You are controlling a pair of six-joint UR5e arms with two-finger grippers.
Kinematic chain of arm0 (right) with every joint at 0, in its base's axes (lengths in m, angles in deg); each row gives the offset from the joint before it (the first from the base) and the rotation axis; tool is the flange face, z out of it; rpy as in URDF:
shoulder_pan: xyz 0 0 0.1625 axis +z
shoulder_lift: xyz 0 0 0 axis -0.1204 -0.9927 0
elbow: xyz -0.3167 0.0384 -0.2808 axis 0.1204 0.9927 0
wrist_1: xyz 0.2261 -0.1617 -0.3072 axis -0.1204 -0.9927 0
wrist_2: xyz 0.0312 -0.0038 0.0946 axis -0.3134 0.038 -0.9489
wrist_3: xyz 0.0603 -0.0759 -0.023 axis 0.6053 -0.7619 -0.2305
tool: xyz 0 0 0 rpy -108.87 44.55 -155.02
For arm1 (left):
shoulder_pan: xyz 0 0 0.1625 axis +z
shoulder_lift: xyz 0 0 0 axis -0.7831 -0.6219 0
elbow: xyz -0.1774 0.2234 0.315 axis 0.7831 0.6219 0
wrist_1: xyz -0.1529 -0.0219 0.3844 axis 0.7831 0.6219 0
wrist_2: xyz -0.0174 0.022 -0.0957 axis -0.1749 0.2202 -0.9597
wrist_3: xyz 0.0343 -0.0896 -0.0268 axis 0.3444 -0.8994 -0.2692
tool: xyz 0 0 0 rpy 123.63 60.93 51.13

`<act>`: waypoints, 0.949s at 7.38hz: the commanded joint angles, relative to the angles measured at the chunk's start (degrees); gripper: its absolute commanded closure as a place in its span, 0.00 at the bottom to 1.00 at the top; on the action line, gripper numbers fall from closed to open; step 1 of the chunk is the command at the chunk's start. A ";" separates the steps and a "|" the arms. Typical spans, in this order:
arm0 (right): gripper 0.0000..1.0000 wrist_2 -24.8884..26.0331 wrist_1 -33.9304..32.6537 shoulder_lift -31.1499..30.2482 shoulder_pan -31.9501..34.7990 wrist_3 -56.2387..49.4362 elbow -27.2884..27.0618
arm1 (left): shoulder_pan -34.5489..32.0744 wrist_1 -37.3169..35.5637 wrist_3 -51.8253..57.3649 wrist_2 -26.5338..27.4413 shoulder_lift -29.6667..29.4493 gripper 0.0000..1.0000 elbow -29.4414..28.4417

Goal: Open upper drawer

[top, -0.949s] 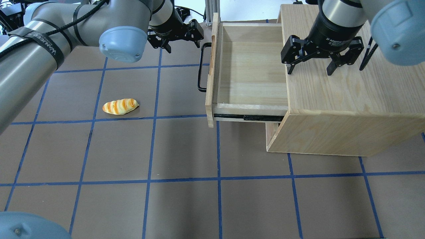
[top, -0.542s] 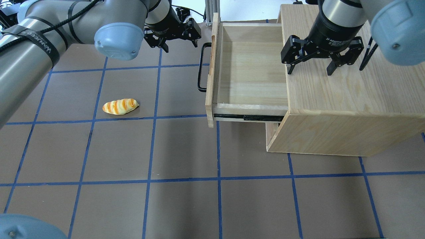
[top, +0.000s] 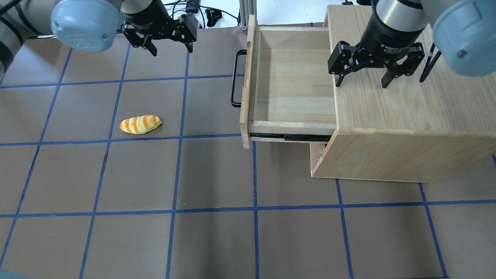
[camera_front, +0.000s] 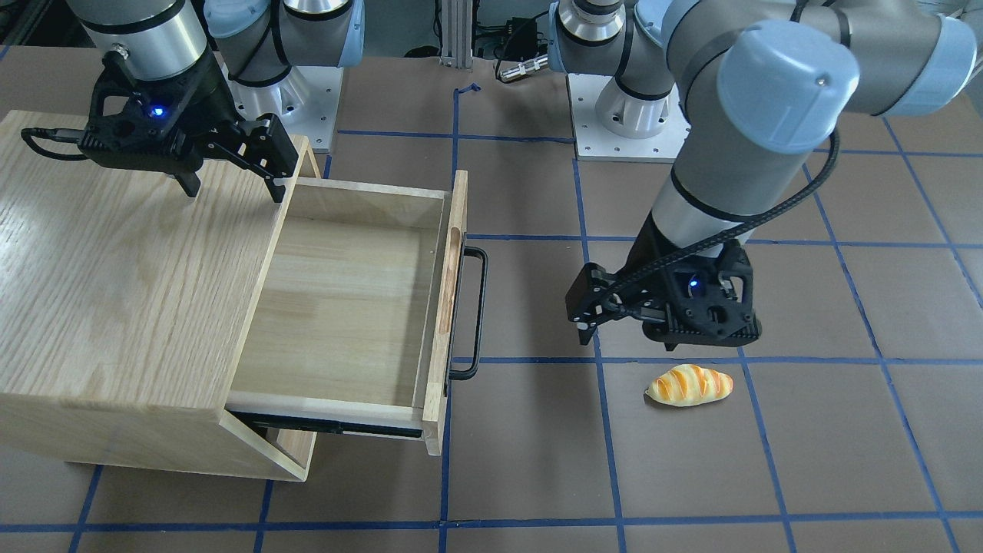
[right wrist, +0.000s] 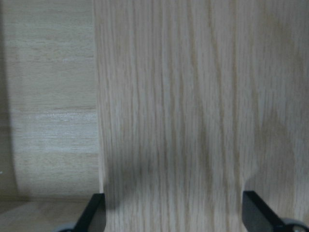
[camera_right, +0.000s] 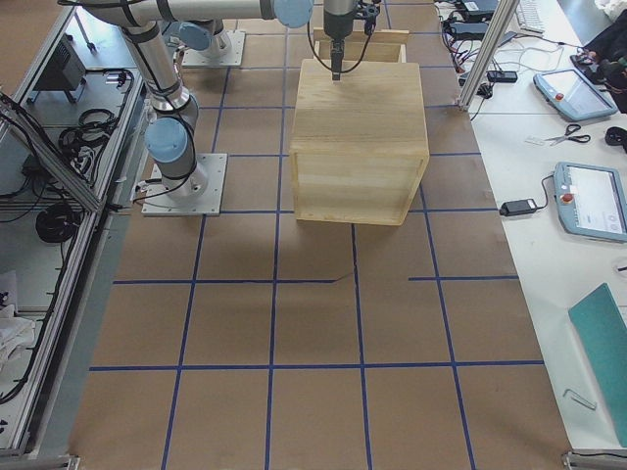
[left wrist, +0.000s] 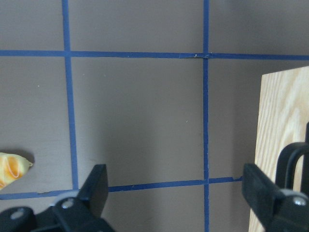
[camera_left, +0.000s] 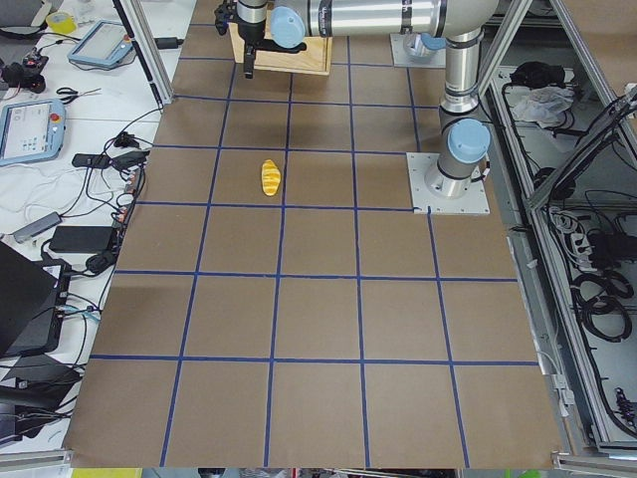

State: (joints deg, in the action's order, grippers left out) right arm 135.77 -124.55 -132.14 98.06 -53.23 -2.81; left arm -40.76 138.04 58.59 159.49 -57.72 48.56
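Observation:
The upper drawer point(top: 294, 81) is pulled far out of the oak cabinet point(top: 407, 108) and is empty inside; it also shows in the front view point(camera_front: 345, 307). Its black bar handle point(top: 233, 79) is free. My left gripper point(top: 171, 48) is open and empty, well to the left of the handle, above the table; in the left wrist view point(left wrist: 176, 193) the drawer front point(left wrist: 285, 145) is at the right edge. My right gripper point(top: 361, 83) is open and empty, just above the cabinet top near its edge over the drawer, as the front view point(camera_front: 232, 188) also shows.
A toy bread roll point(top: 140, 124) lies on the brown mat left of the drawer, near my left gripper in the front view point(camera_front: 690, 385). The black drawer slide point(top: 290, 136) is exposed. Blue tape lines grid the table.
My left arm has swung left, away from the drawer handle, with its gripper still open. The drawer, the bread and my right arm have not moved.

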 commanded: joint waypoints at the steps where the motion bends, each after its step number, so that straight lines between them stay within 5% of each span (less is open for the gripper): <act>1: 0.00 0.06 0.00 0.00 -0.09 0.00 0.00 | 3.87 5.79 1.89 2.61 3.93 0.00 0.71; 7: 0.00 -0.03 0.00 0.00 0.00 0.00 0.00 | 4.25 7.84 2.07 5.61 8.08 0.00 7.48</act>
State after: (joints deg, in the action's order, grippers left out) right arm 135.79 -124.56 -132.14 98.05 -53.23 -2.81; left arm -36.18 145.72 60.64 164.08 -49.82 55.84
